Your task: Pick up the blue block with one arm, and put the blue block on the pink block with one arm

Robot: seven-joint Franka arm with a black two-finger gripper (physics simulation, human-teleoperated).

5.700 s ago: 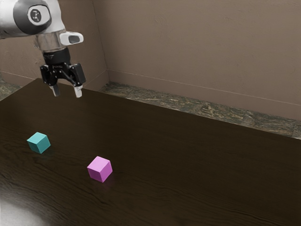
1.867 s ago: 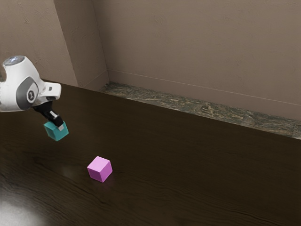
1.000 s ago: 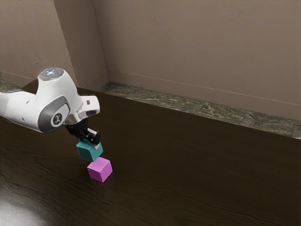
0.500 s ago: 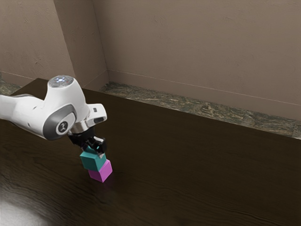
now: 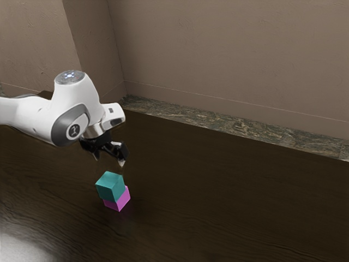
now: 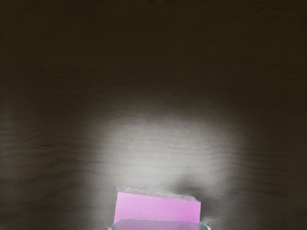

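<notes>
The blue block [image 5: 110, 186], teal in colour, rests on top of the pink block [image 5: 121, 201] on the dark wooden table [image 5: 229, 196]. It sits shifted toward the exterior view's left, overhanging the pink block a little. My gripper [image 5: 109, 158] hangs open just above the stack, its fingers clear of the blue block. In the wrist view the pink block [image 6: 157, 209] lies just under my hand, with the blue block's top edge [image 6: 160, 224] below it.
Brown walls stand behind the table, and a strip of stone floor [image 5: 234, 124] runs along its far edge. My white arm [image 5: 43, 117] comes in from the exterior view's left.
My gripper carried the blue block over to the pink block, set it down on top, let go and rose a little with its fingers apart.
</notes>
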